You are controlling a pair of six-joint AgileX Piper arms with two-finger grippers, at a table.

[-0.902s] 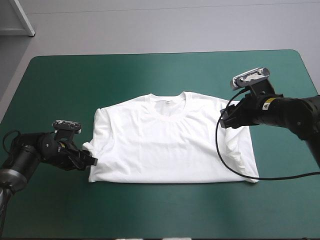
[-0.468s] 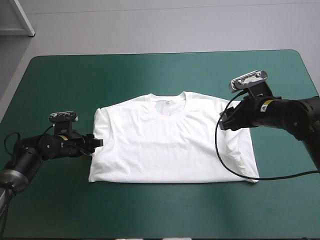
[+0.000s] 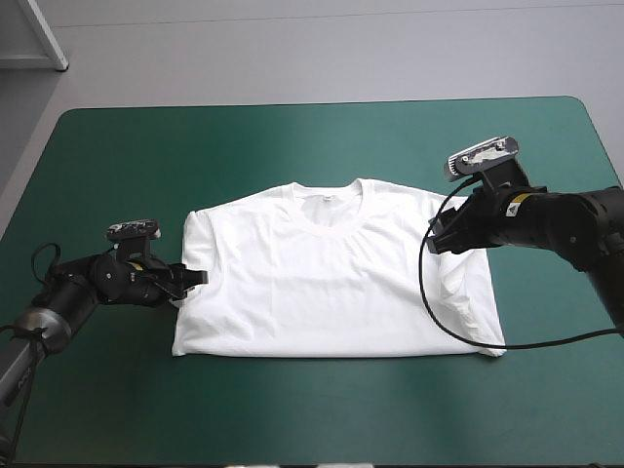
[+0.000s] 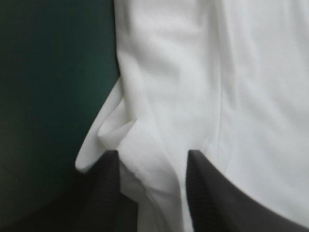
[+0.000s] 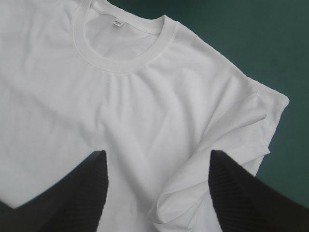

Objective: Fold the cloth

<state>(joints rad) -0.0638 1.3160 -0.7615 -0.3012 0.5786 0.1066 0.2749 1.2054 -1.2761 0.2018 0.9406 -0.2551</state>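
T-shirt (image 3: 336, 283) collar (image 5: 120, 65) shows in right wrist view, not left.

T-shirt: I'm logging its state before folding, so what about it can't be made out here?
- High view: part of the T-shirt's edge, behind the right gripper.
- Left wrist view: blurred; sleeve or side seam between the left gripper's open fingers, unclear.
- Right wrist view: neck label print, too small; hem cut off.

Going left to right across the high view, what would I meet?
Left hand → T-shirt collar → right hand
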